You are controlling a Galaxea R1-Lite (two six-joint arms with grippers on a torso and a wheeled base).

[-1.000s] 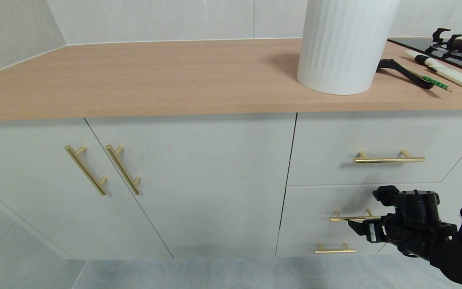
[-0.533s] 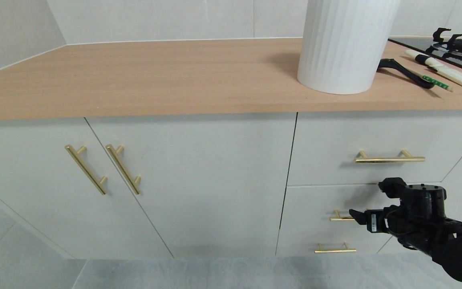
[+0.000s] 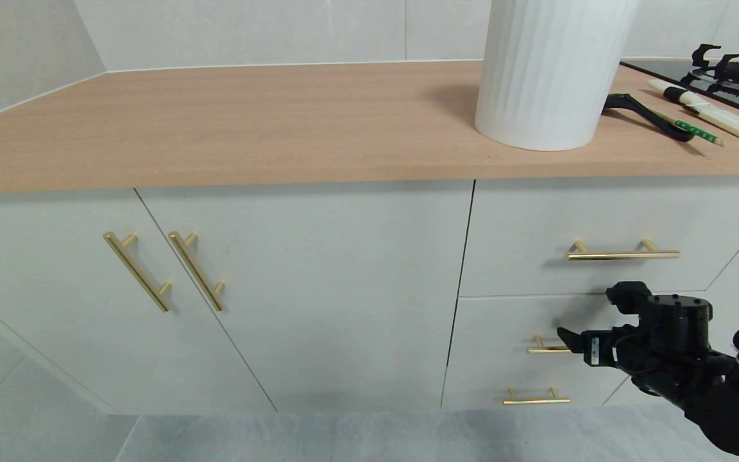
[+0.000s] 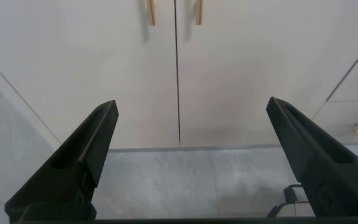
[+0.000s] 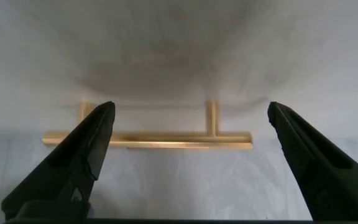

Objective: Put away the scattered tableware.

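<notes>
where the wooden countertop (image 3: 247,128) runs the full width over the pale cabinet front (image 3: 318,289), a tall white ribbed container (image 3: 549,70) stands upright near its front edge, toward the right. the scattered tableware lies on the counter to the right of that container, between it and the hob (image 3: 732,74). a black utensil (image 3: 648,115) has one end just beside the container's base, and its long axis slants away to the right and toward the front edge. next to it lie a thin stick (image 3: 696,131) with a green band and a longer white utensil (image 3: 722,119) with a black band. both lie flat and roughly parallel to the black one.

below, in front of the stack of drawers, the right gripper (image 3: 594,317) hangs at the middle drawer (image 3: 504,321). its fingers are spread wide, and the gold middle drawer handle (image 3: 546,348) lies level across the gap between them in the right wrist view (image 5: 148,138). whether a finger touches the bar cannot be told. the left gripper (image 4: 191,106), fingers likewise well apart, faces the two door handles (image 4: 151,12) low before the cabinet doors.
</notes>
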